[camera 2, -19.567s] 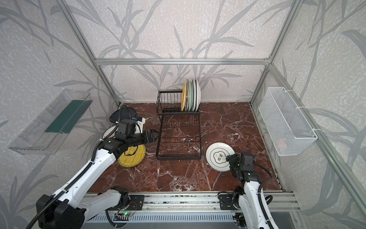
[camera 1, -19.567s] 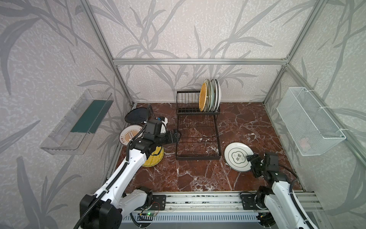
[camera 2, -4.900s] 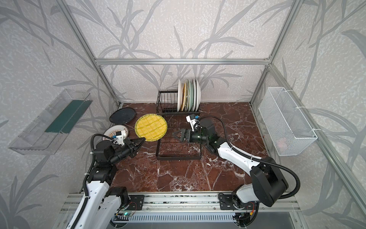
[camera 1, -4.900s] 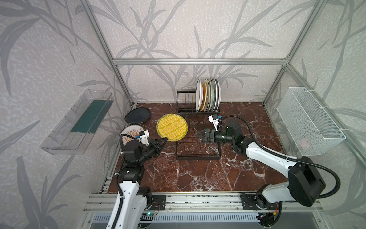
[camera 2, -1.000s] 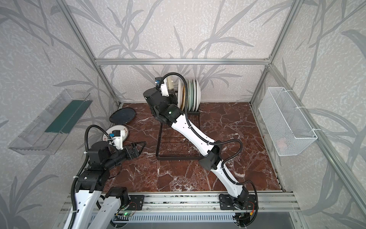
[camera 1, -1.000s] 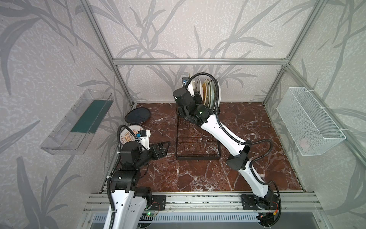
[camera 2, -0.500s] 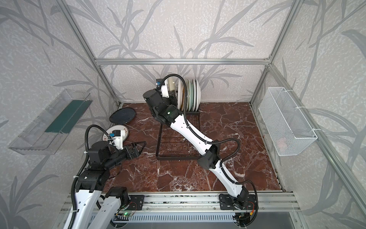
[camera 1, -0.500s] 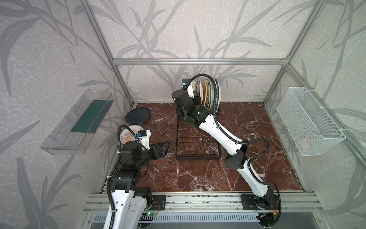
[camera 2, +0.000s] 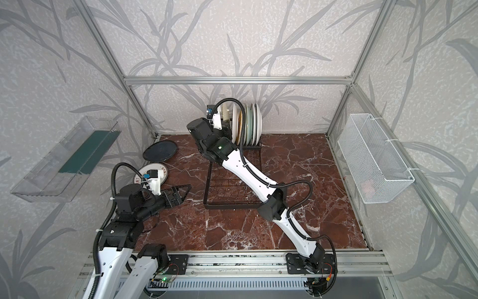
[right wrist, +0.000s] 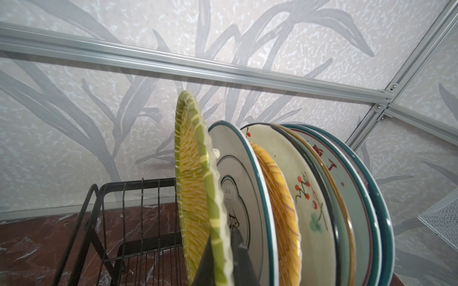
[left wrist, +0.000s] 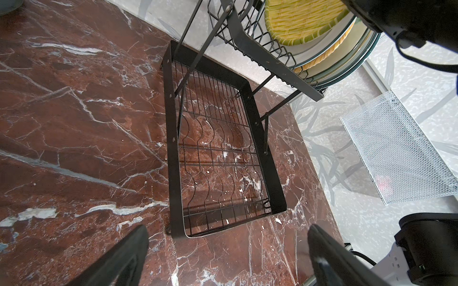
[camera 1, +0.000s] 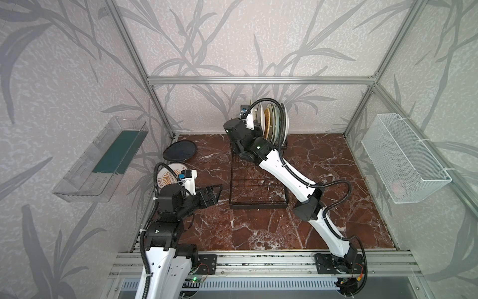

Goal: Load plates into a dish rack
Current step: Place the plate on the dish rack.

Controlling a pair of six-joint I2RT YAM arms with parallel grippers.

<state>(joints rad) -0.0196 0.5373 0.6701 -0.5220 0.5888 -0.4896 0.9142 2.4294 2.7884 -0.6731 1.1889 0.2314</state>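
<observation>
- The right hand (right wrist: 220, 262) is pinched shut on the lower rim of the yellow-green woven plate (right wrist: 190, 188). The plate stands upright in the raised part of the dish rack (camera 1: 256, 206), but I cannot tell whether its bottom edge is seated between the wires
- Just beyond this hand's far finger stands the row already loaded: the green-emblem plate (right wrist: 238, 188), the orange woven plate (right wrist: 277, 198), the floral plate (right wrist: 304, 198) and the lettered plate (right wrist: 329, 158). More teal-edged rims stand behind them, too crowded to count surely
- On the hand's other side the upright slots are empty, so there looks to be room for what remains
- The left hand (camera 1: 213, 194) is spread wide and holds nothing. It hovers over the counter (camera 1: 258, 227), with the rack's flat tray just ahead of its fingertips
- As far as the views show, two plates are left to load. The sunburst plate (camera 1: 169, 177) lies flat on the counter just behind the left hand, by its wrist, and the black plate (camera 1: 179, 153) lies further off on that same side. Both are well apart from the right hand
- By my judgement the job is well past halfway: this plate needs only letting go once it is settled, then two more plates go in
</observation>
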